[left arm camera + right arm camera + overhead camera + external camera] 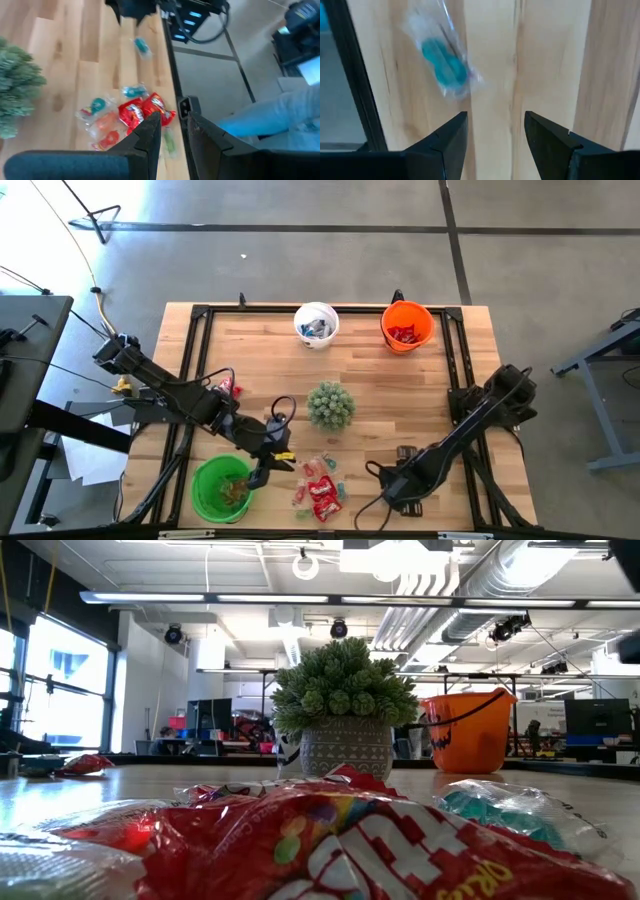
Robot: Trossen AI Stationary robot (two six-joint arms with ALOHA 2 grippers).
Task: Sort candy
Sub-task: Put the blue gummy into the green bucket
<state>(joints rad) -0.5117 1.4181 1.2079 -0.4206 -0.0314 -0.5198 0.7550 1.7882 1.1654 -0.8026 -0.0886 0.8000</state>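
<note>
One blue candy (445, 67) just beyond the open, empty right tool (495, 135).

three buckets on the table: one white bucket (316, 324), one orange bucket (407, 326), one green bucket (221, 488). one spiky plant (330, 405). candy (320, 489) pile is too jumbled to count, at least two red packets

Two dark robot arms over a wooden surface. Left arm reaching in from the left edge toward the front centre, its left gripper (262, 473) held at a slant, jaws parted with a narrow gap, nothing between them. Right arm folded low along the front right, right gripper (392, 488) near the front edge, jaws about half open, empty.
</note>
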